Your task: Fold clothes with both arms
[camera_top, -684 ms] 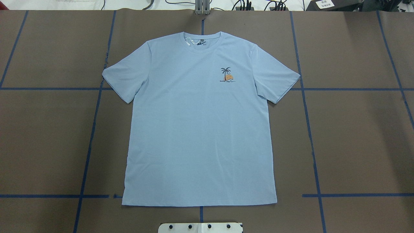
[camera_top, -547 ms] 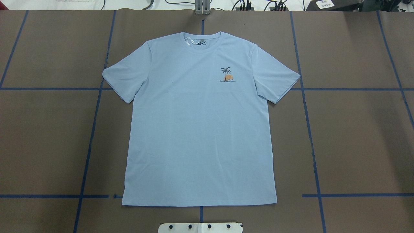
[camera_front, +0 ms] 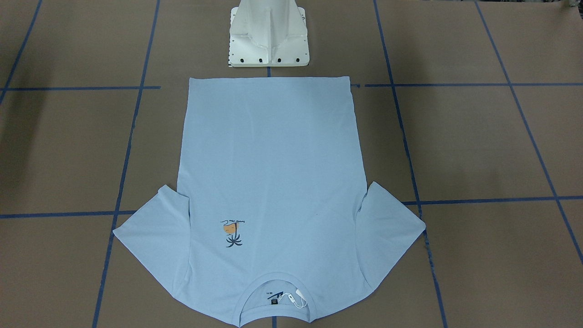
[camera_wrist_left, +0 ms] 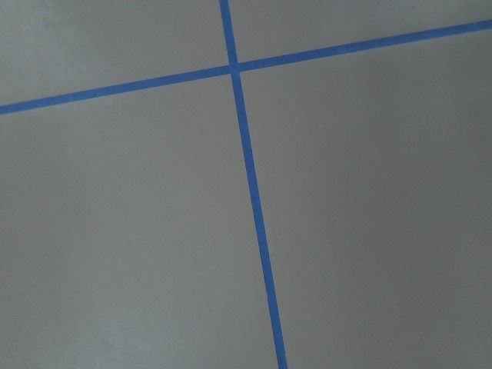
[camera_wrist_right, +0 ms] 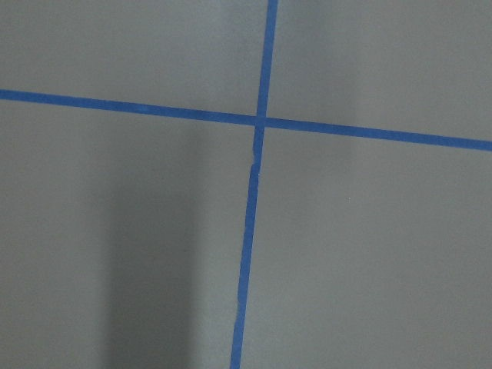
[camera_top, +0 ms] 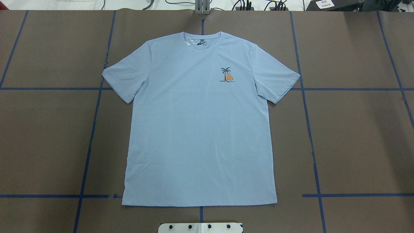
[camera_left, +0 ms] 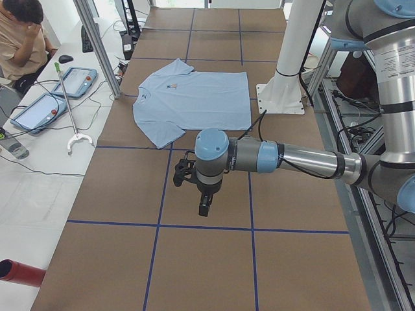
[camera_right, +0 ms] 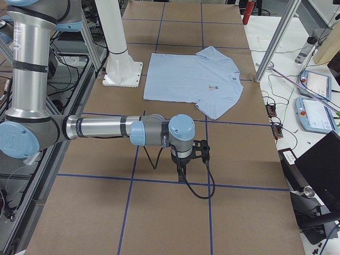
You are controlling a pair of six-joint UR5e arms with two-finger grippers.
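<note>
Overhead exterior view showed light blue T-shirt point(camera_top: 200, 136) spread flat, print side up, at the middle of the brown tabletop point(camera_top: 355, 139), left end effector point(camera_left: 203, 208) and right end effector point(camera_right: 182, 171) hung above bare tabletop, well apart from it, how far open either was could not be told.

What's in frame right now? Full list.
T-shirt: 1, light blue, flat and unfolded mid-table, collar away from the robot.
Palm-tree print: 1, orange and dark, on the chest.
Tag: 1, white, at the collar.
Table: 1, brown cover.
Tape lines: several, blue, grid across the table.
Pedestal base: 1, white, just beyond the hem.
Teach pendants: 2, grey-blue, side bench.
Person: 1, at that bench.
Left arm: 1, silver-grey, over bare table; fingers down, open or shut unclear.
Right arm: 1, silver-grey, likewise on the opposite side.
</note>
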